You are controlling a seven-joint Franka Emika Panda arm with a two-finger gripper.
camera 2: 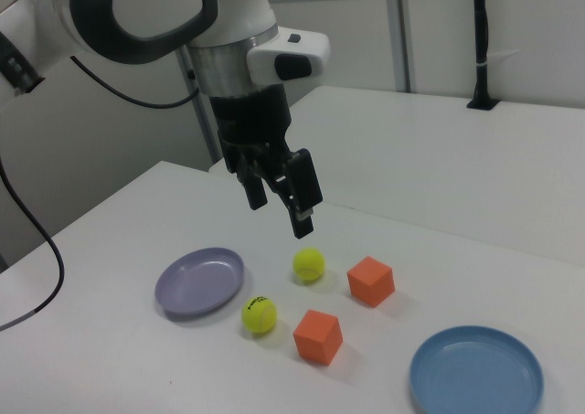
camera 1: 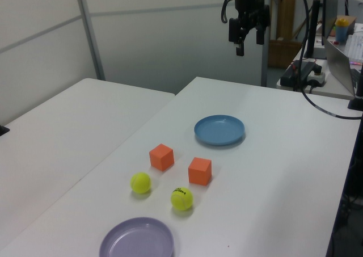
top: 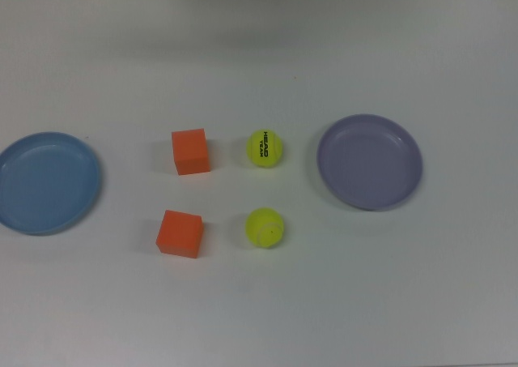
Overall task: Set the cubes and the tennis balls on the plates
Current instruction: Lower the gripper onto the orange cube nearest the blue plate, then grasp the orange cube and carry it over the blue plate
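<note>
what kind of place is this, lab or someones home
Most likely a robotics lab or workshop, not a home: a robot arm hangs over a bare white table, partition walls enclose it, and a side bench holds a laptop and cables.

White table (camera 1: 272,172): blue plate (camera 1: 219,130) mid-table, lavender plate (camera 1: 136,239) at near edge. Between them two orange cubes (camera 1: 161,157) (camera 1: 199,171) and two tennis balls, plain (camera 1: 140,182), HEAD-printed (camera 1: 181,198). Gripper (camera 1: 248,40) high above far edge, fingers apart, empty.

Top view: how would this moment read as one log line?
gripper: open, raised, empty | cubes, tennis balls: on table | plates: empty
</note>
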